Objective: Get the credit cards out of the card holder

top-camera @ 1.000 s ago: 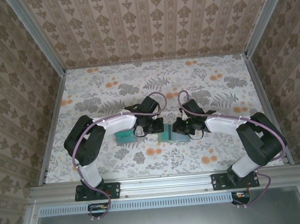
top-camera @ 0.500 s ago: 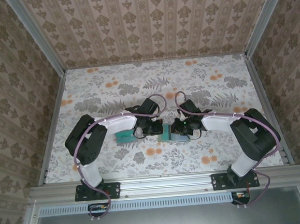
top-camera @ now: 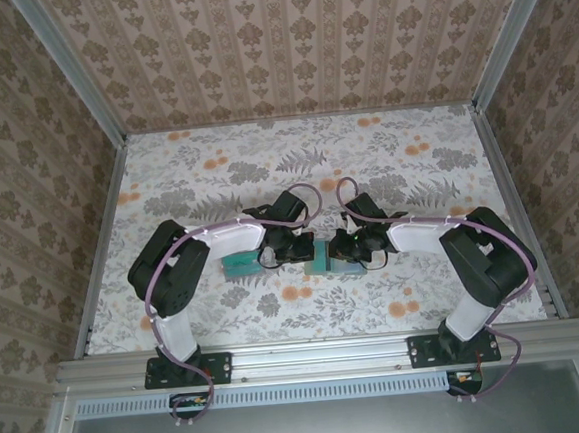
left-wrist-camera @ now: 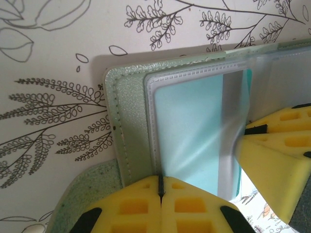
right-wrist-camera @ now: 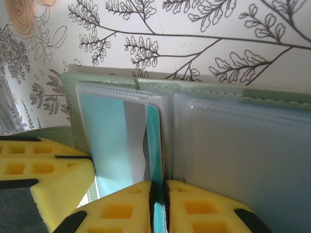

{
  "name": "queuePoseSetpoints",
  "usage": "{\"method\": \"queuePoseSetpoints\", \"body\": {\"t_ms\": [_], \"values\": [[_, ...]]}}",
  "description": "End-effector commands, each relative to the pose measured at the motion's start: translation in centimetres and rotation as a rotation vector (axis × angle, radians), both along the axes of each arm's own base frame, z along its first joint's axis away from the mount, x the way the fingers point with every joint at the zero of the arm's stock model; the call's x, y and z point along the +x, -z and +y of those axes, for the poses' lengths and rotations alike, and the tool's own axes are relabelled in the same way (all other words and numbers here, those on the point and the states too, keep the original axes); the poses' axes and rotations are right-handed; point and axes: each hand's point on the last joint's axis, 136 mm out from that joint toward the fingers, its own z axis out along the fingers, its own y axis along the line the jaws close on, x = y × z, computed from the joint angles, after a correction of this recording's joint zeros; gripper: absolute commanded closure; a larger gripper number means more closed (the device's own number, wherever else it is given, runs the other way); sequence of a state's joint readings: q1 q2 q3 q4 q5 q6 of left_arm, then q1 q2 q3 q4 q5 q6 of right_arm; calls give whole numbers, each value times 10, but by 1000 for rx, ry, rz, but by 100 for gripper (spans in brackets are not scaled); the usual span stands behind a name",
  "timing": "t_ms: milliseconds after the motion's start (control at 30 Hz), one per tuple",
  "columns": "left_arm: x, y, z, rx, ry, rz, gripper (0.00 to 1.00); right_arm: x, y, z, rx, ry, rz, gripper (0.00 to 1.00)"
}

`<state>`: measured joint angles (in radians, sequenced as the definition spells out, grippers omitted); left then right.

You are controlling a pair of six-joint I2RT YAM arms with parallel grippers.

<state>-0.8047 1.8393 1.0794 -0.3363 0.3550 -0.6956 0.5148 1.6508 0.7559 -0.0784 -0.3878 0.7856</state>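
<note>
The card holder point(top-camera: 331, 260) lies open on the flowered table between both arms. Its pale green cover point(left-wrist-camera: 129, 97) carries clear pockets, and a teal credit card point(left-wrist-camera: 194, 131) shows through one of them. My left gripper point(left-wrist-camera: 160, 187) is shut on the near edge of the card holder at the pocket's seam. My right gripper point(right-wrist-camera: 158, 191) is closing on the end of the teal credit card point(right-wrist-camera: 154, 131), which sticks partly out of the pocket next to the fold. The two grippers almost touch: the right one's yellow fingers point(left-wrist-camera: 272, 160) stand at the pocket's mouth.
A small pile of cards point(top-camera: 241, 263) with a teal one on top lies under the left forearm. Patterned walls enclose the table point(top-camera: 296, 166) at the back and sides. The holder's other clear pocket point(right-wrist-camera: 233, 141) lies flat to the right.
The right arm has slid a little to the left, bringing its gripper closer to the left one over the holder. The left gripper stays where it was.
</note>
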Motion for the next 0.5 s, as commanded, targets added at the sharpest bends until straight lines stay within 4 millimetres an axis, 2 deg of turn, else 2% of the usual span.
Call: {"method": "queuePoseSetpoints", "body": {"t_ms": [0, 67, 200, 467], "values": [[-11, 16, 1, 28, 8, 42, 100, -6, 5, 9, 45, -28, 24, 82], [-12, 16, 1, 29, 8, 45, 100, -7, 5, 10, 48, -26, 27, 83], [-12, 16, 2, 34, 8, 44, 100, -7, 4, 9, 49, -24, 27, 100], [-9, 14, 13, 49, -18, 32, 100, -6, -6, -13, 0, 28, -10, 100]]}}
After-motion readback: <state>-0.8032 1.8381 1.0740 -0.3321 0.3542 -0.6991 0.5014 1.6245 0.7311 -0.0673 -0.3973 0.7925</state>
